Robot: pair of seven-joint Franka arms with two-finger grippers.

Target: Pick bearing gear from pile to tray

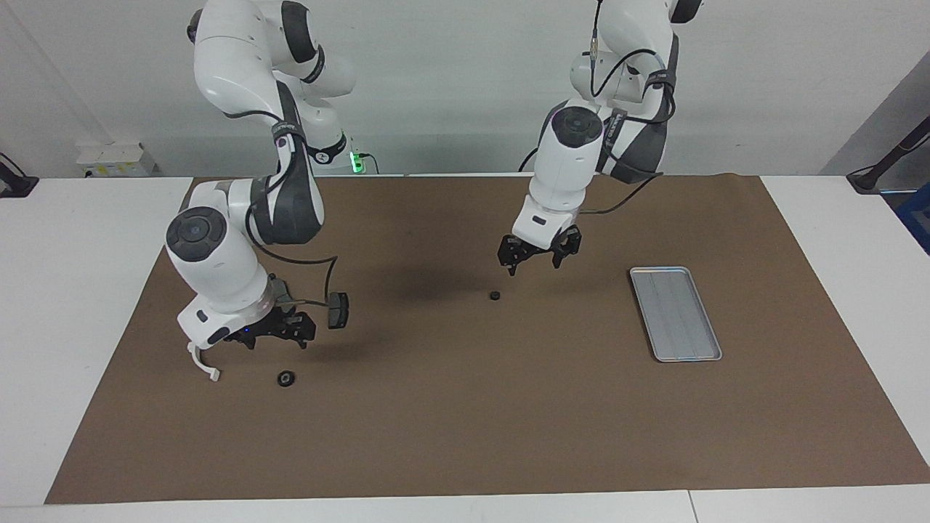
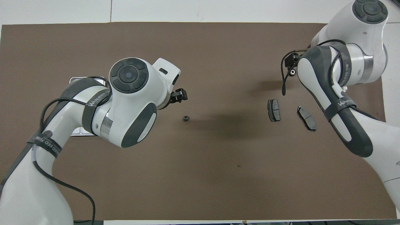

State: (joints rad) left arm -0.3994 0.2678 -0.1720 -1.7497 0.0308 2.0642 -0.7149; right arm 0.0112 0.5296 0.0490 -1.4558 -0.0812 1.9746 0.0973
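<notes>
Facing view: left end effector (image 1: 538, 256) open above bearing gear (image 1: 495, 296).

The right arm hides most of the white half-ring bracket (image 1: 205, 367) (overhead, all) and one brake pad.

Bearing gear (image 1: 494, 296) between pile (image 1: 338, 310) and tray (image 1: 675, 313)

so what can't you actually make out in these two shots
- Flat silver-grey metal tray: overhead view, mostly covered by the left arm.
- White half-ring bracket: facing view, only one end shows below the right arm's wrist; overhead, hidden entirely.
- Right hand: overhead view, partly hidden beneath its own arm.
</notes>
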